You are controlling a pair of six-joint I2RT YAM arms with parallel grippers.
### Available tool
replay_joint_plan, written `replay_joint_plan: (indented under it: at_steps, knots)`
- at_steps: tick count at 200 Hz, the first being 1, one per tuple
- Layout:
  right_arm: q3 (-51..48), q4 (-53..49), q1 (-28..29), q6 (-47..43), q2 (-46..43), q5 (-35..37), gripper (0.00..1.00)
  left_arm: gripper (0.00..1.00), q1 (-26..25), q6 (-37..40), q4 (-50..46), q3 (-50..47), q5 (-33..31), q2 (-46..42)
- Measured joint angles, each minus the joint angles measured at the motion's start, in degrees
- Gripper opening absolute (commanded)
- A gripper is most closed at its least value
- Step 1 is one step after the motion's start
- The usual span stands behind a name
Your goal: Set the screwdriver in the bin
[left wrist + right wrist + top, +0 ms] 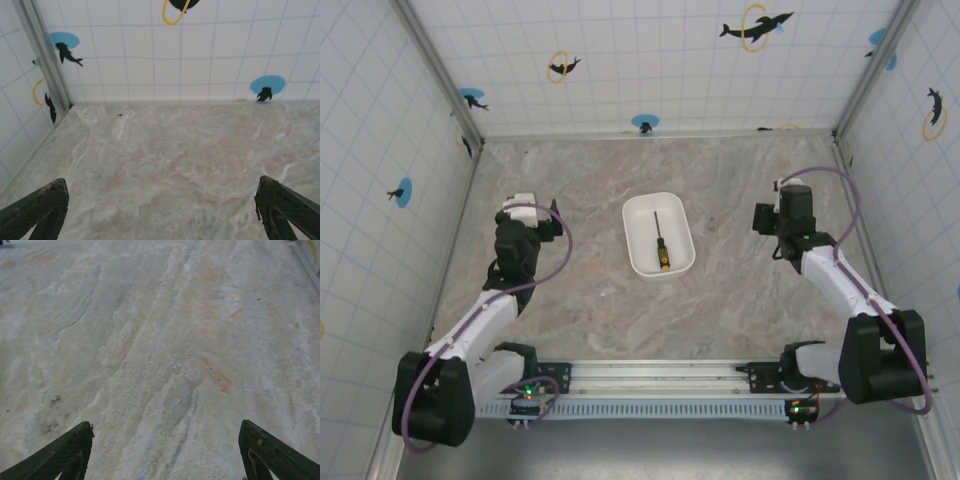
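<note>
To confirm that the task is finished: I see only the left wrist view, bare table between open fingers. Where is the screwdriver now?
Observer: The screwdriver lies inside the bin, in the top view.
Operator: Which end points to the arms?
Observer: Its orange-yellow handle points toward the near edge of the table.
Operator: Does the right arm hold something?
Observer: No, the right fingers are open over bare marble.

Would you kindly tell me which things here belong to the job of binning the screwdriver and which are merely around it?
Job: small slim screwdriver with dark shaft and orange-yellow and black handle, lying in the shallow white rectangular plastic bin; left gripper and right gripper, both open.
Surroundings: marble-patterned table; white tiled walls with dolphin stickers.
</note>
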Motion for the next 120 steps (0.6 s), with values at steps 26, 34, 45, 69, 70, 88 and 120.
replay_joint_plan:
  at_steps: [26, 34, 45, 69, 70, 88, 120]
  knots:
    - [-5.2, 7.6, -3.6, -0.8, -0.7, 1.2, 0.80, 0.97, 1.1, 1.8, 7.0, -4.2, -0.5, 3.3]
    - [-7.3, 10.6, -4.4, -1.4, -1.3, 1.7, 0.80, 0.97, 1.9, 1.9, 9.7, -5.6, -0.4, 4.1]
    - [-10.3, 14.7, -5.4, -2.5, -2.5, 2.7, 0.81, 0.97, 3.3, 1.8, 13.5, -7.5, 0.3, 5.5]
    - [-15.6, 23.1, -6.5, -4.8, -4.7, 3.5, 0.82, 0.97, 5.1, 1.5, 18.1, -9.1, 1.4, 8.3]
    - [-15.8, 23.5, -6.6, -4.8, -4.7, 3.5, 0.82, 0.97, 5.1, 1.5, 18.2, -9.1, 1.4, 8.4]
    - [-18.2, 29.1, -7.4, -5.3, -5.1, 3.6, 0.82, 0.97, 5.3, 1.6, 20.9, -9.1, 2.2, 9.0]
    - [-20.5, 36.7, -8.3, -4.9, -4.1, 2.9, 0.82, 0.97, 6.1, 1.6, 23.6, -9.0, 2.6, 11.5]
